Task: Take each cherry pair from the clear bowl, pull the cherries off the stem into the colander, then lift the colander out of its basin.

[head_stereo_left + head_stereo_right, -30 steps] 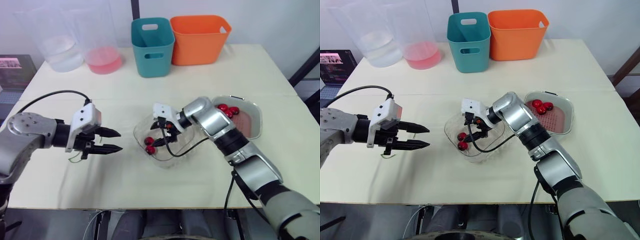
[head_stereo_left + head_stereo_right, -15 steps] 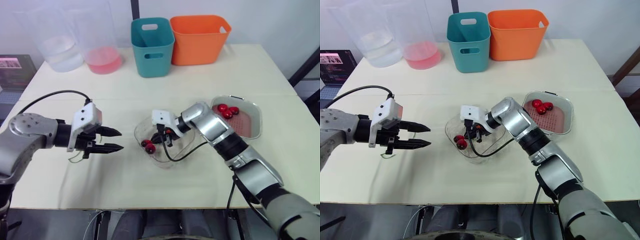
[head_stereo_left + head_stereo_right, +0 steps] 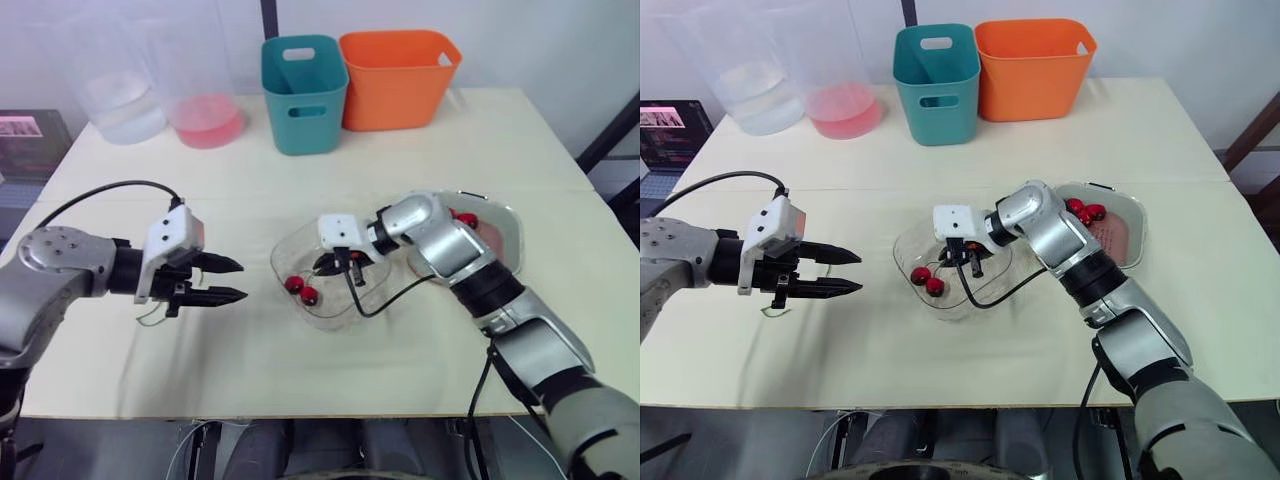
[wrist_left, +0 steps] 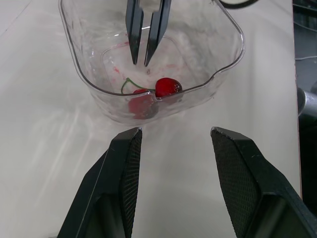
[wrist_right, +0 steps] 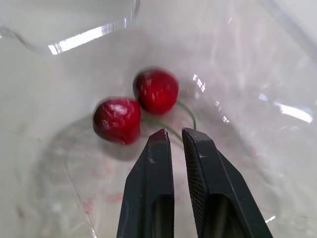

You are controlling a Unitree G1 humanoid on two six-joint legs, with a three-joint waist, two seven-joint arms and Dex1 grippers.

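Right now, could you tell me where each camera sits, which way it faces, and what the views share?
Left and right eye views: on the head, facing forward and down over the table; both arms show.
Left wrist view: on the left arm, facing the clear bowl; the open left gripper frames it, with the right gripper beyond.
Right wrist view: inside the bowl, just above the cherry pair, past its own narrowly parted fingers.
Shared: all show the cherry pair.

Cream table, clear bowl, basin, teal bin, orange bin, 2 tubs
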